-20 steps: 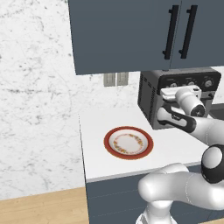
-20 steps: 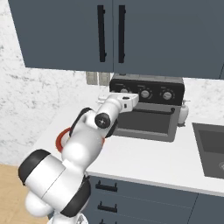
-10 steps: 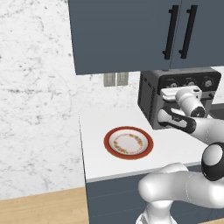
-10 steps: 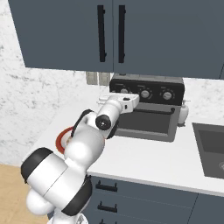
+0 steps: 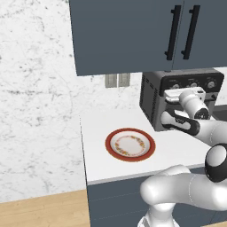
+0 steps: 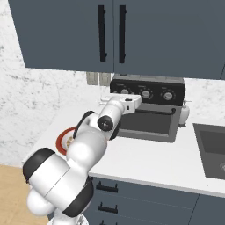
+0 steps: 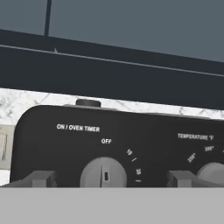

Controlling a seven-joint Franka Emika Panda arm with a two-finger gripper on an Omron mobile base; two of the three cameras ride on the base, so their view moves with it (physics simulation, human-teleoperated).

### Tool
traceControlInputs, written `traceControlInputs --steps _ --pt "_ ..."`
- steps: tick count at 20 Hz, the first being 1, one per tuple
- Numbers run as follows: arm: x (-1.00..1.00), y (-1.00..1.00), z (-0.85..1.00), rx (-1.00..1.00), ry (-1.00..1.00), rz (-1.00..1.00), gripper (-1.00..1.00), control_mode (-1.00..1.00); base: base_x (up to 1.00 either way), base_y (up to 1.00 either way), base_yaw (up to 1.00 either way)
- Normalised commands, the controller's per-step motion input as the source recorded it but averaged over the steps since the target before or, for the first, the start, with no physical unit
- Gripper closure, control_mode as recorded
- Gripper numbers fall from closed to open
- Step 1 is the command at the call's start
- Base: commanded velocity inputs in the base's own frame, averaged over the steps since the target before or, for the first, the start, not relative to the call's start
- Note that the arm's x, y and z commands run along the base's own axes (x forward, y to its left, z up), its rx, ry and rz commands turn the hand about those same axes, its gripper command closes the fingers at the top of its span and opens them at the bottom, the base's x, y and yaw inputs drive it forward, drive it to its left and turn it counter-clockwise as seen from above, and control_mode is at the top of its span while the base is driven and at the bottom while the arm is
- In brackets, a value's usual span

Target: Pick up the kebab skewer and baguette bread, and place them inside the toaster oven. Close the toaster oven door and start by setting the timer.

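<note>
The toaster oven (image 6: 147, 115) stands at the back of the counter. Its door (image 6: 146, 124) looks closed, with the bar handle across its top. My gripper (image 6: 132, 98) hovers at the left end of the black control strip, also seen from the other side (image 5: 177, 94). In the hand view the gripper (image 7: 111, 179) is open, one fingertip (image 7: 41, 178) on each side of the timer knob (image 7: 103, 174) and not touching it. The knob's mark points to OFF. The kebab skewer and the baguette bread are out of view.
A red-rimmed plate (image 5: 130, 145) lies on the white counter left of the oven. The temperature knob (image 7: 213, 172) sits right of the timer knob. A small white bottle (image 6: 184, 114) stands beside the oven, with a sink (image 6: 211, 149) further right. Blue-grey cabinets (image 6: 110, 35) hang overhead.
The hand has crept slightly to the right along the control strip. The jaws have stayed open, and the plate and oven have not moved.
</note>
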Motion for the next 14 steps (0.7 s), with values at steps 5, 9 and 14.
traceControlInputs --steps 5,9,14 --pt "0.01 0.0 0.0 0.0 0.0 0.0 -1.0 -1.0 0.0 0.0 0.0" --pt "0.09 0.0 0.0 0.0 0.0 0.0 -1.0 -1.0 0.0 0.0 0.0" --pt "0.09 0.0 0.0 0.0 0.0 0.0 -1.0 -1.0 0.0 0.0 0.0"
